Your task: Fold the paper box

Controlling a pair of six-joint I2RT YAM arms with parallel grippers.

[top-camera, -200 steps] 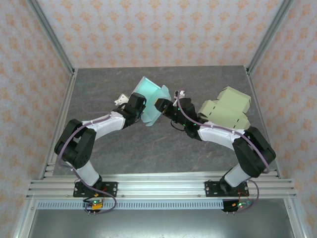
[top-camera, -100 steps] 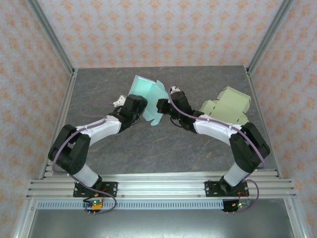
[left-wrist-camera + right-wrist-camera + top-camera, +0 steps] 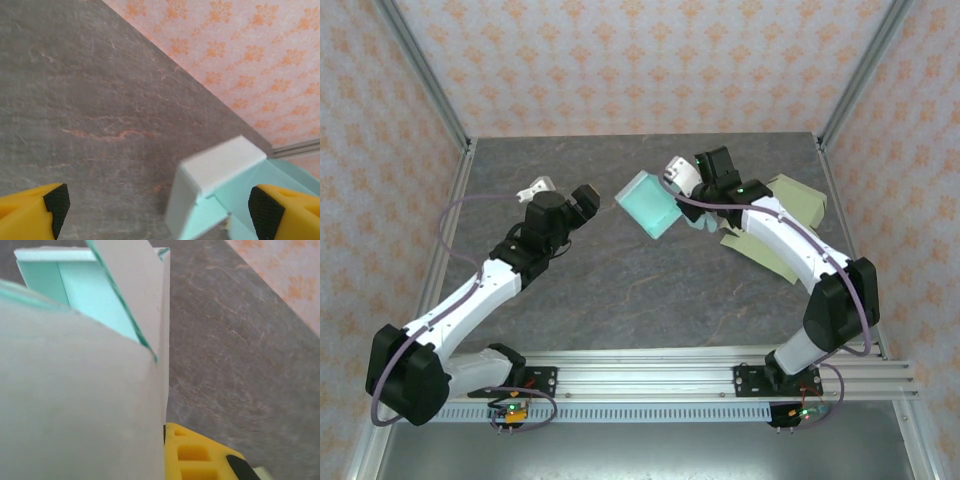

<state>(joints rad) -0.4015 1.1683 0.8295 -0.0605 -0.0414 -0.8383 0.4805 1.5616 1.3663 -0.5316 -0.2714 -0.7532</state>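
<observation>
My left pincer (image 3: 586, 198) has just let go and drawn back, jaws wide apart. My right pincer (image 3: 672, 187) alone stays clamped on the teal paper box (image 3: 650, 204), now over the far middle of the tabletop (image 3: 620, 290) — folded nearly into shape, I judge.

A dark grey, stone-veined table top (image 3: 620, 290) spreads beneath and beyond the left gripper (image 3: 587, 197). Behind it and on both sides stand walls (image 3: 650, 60) papered pale pink with orange floral motifs. Silver aluminium posts (image 3: 425, 72) rise at the far corners; slotted aluminium rails (image 3: 640, 375) run nearest. The light is soft and even.
</observation>
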